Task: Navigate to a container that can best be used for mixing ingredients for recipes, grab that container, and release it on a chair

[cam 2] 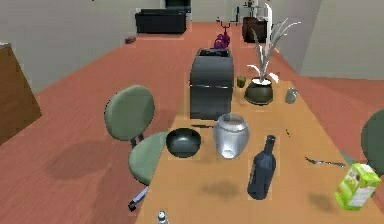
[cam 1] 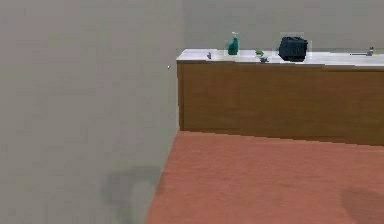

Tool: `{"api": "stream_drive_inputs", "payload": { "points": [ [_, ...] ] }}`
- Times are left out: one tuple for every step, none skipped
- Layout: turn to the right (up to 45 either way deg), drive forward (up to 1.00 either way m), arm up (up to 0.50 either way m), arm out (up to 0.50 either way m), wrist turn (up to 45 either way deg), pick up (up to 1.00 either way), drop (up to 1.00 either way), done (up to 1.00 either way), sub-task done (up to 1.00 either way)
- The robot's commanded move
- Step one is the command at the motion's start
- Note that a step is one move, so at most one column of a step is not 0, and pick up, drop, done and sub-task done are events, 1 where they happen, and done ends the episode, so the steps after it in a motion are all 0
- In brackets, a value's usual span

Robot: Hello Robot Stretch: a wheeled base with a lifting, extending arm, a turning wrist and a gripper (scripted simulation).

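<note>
The fingers' state cannot be told from these views, so I claim nothing about a grasp.

In the forward view, bare wall takes the left. To its right a wood-fronted counter (cam 1: 280,100) with a pale top carries a green bottle (cam 1: 233,45) and, further right, a dark rounded object (cam 1: 292,48). Neither looks suited to mixing.

In the arm side view, a green chair (cam 2: 133,118) stands just beside the left edge of a long counter (cam 2: 300,130). The task's thing, a dark bowl (cam 2: 183,143), sits on that counter close to the edge nearest the chair. Behind the bowl stands a dark boxy machine (cam 2: 212,85). Just beside the bowl on its right is a grey jar (cam 2: 230,136), then a dark bottle (cam 2: 262,170) nearer the camera. A potted plant (cam 2: 260,90) stands farther back, a green and yellow carton (cam 2: 357,187) lies low at the right, and a 2nd chair (cam 2: 375,135) sits at the right edge.

I judge 3 things could go wrong from here:

- **Jar:** it stands so near the bowl that a reach drifting rightward could knock it over, and perhaps the bottle after it.
- **Bowl:** a shallow, rounded rim (never easy to grip) could slip loose, or a push could send it off the near edge.
- **Chair:** it looks like a swivel type, so a bump from the base might turn or roll it and spoil the drop.
</note>
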Motion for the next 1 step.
{"api": "stream_drive_inputs", "payload": {
  "points": [
    [0.0,0.00,0.26,0.00,0.0,0.00,0.00,0.00,0.00]
  ]
}}
